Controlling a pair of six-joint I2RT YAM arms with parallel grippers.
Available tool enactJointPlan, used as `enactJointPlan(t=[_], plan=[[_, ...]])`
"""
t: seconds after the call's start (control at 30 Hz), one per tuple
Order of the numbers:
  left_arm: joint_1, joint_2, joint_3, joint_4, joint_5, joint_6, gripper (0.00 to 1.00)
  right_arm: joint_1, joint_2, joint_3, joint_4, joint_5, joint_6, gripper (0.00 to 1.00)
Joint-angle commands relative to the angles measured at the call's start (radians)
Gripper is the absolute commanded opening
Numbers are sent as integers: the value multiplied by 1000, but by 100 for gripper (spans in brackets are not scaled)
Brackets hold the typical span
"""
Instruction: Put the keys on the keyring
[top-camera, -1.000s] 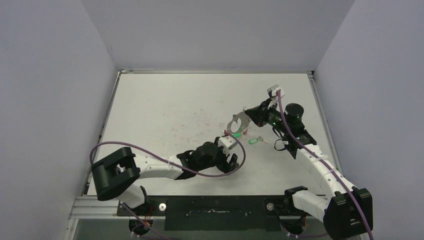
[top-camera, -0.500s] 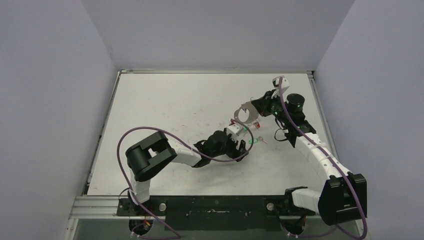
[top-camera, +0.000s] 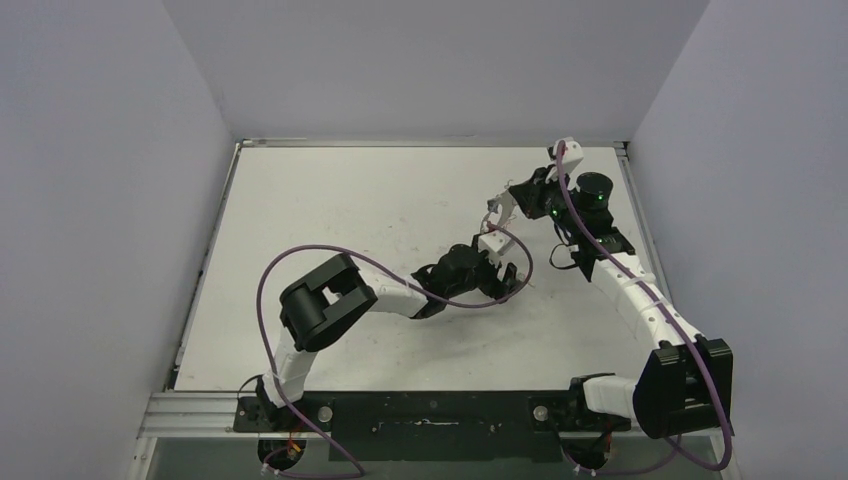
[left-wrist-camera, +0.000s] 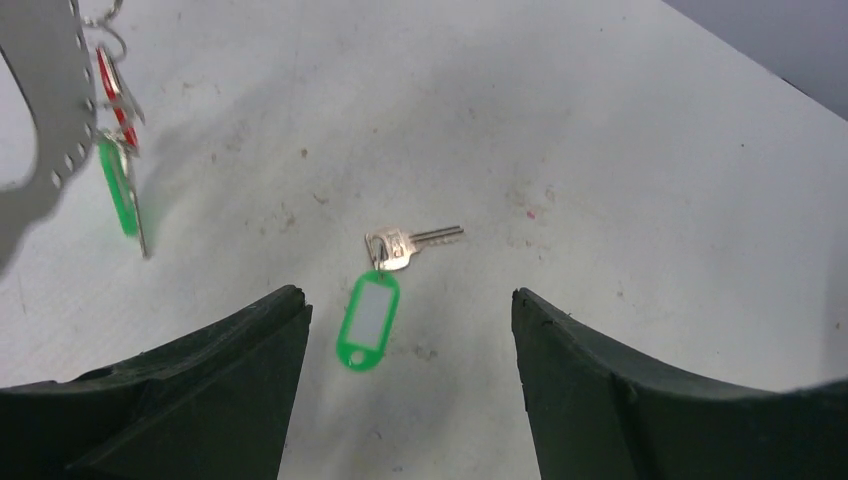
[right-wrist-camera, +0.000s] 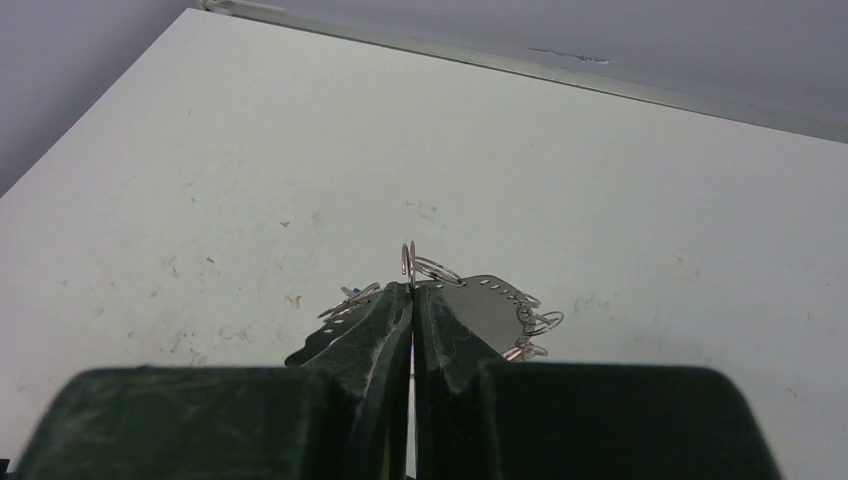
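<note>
Wht/blk arms (top-camera: 392, 296), purple cables (top-camera: 300, 252)

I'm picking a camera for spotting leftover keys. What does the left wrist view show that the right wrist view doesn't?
Left wrist only: a loose green-tagged key on the table, between the open left fingers. Right wrist only: the right fingers shut on the keyring. Both: the keyring and the white table.

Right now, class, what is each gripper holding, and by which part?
The right gripper pinches the keyring by its rim; the open left gripper holds nothing.
</note>
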Motion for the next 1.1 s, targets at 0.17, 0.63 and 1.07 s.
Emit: enactJointPlan(t=[0.17, 0.63, 1.07], plan=[[7, 101, 274, -311, -29, 90, 69, -14, 7, 66, -7, 24, -52, 0], [9, 206, 395, -393, -4, 112, 47, -14, 16, 78, -35, 29, -79, 0], [10, 243, 386, -293, 13, 104, 33, -15, 18, 79, -48, 15, -85, 0]])
